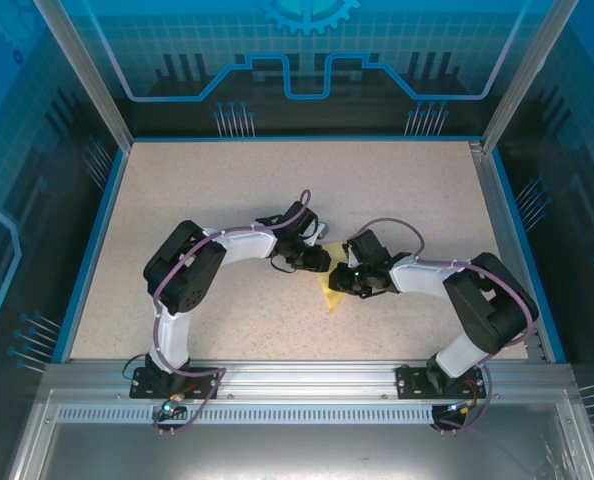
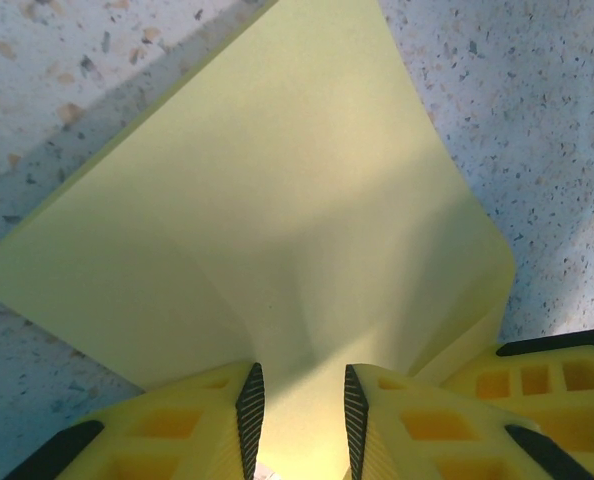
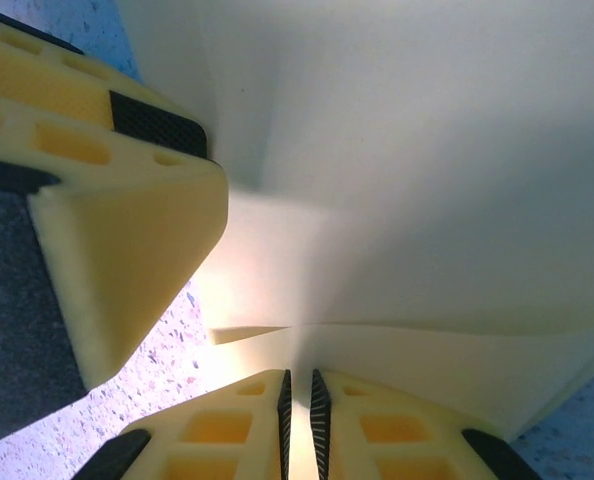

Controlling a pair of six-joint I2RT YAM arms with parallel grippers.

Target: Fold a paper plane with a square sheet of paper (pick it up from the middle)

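Left gripper (image 2: pixel 303 395): pads slightly apart, with a clear gap between them over the square sheet of paper (image 2: pixel 297 200), so it is not yet pinching the sheet.
Left gripper place: top view, just left of frame centre (image 1: pixel 315 258), low over the surface (image 1: pixel 277 180), pointing right toward the other gripper.
Sheet, left wrist view: pale yellow and fans out up the frame. Its left corner lies flat on the speckled surface (image 2: pixel 537 120). Its right edge curls, and a second layer shows beneath it at lower right.
Sheet, top view: a small yellow point (image 1: pixel 329 296) shows just below the gap between the two grippers, at frame centre. More of it shows between them and above the gap.
Sheet, right wrist view: fills the upper right (image 3: pixel 427 150). A layered edge runs across lower centre, and the sheet is lifted off the surface (image 3: pixel 147 390) at lower left.
Right gripper (image 3: pixel 299 405): pads slightly apart at the sheet's near edge, so it is not yet pinching it.
Right gripper place: top view, just right of centre (image 1: pixel 343 278), facing left and nearly touching the left gripper.
Crossover: one of the right gripper's fingers (image 2: pixel 537 385) sits at lower right of the left wrist view. One of the left gripper's fingers (image 3: pixel 127 230) sits at upper left of the right wrist view. Both are against the sheet.
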